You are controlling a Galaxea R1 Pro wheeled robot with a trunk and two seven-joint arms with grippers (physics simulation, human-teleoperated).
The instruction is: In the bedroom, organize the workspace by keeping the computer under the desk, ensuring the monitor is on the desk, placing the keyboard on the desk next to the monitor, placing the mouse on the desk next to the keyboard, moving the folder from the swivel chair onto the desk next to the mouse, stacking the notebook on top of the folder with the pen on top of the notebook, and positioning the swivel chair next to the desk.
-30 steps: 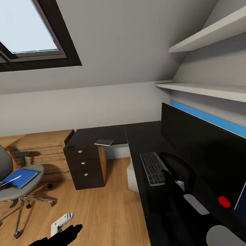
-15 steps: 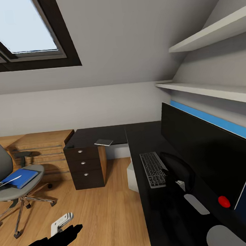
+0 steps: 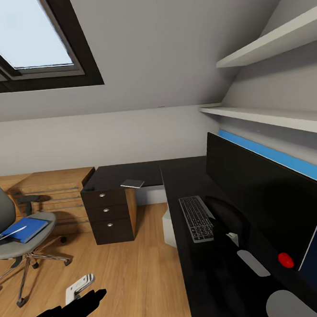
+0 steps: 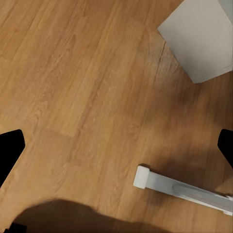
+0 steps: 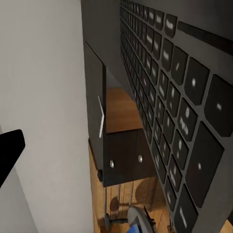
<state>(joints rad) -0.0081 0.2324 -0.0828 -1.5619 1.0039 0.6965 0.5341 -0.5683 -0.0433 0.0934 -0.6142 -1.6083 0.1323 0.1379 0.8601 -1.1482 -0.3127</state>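
Right hand (image 3: pixel 228 233) at keyboard (image 3: pixel 196 217) beside monitor (image 3: pixel 263 197); left hand (image 4: pixel 116 145) spread.

swivel chair (image 3: pixel 11 229) cut by picture edge, computer (image 3: pixel 168 227) mostly behind desk (image 3: pixel 197 270), right gripper's grip unclear

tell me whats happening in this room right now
A two-armed robot is tidying a bedroom workspace. Its right arm reaches over the black desk, its wrist camera close above the keyboard, which lies beside the wide monitor. The left gripper hangs open over the wood floor, holding nothing. The blue folder lies on the swivel chair, and the grey notebook lies on the desk's far wing.
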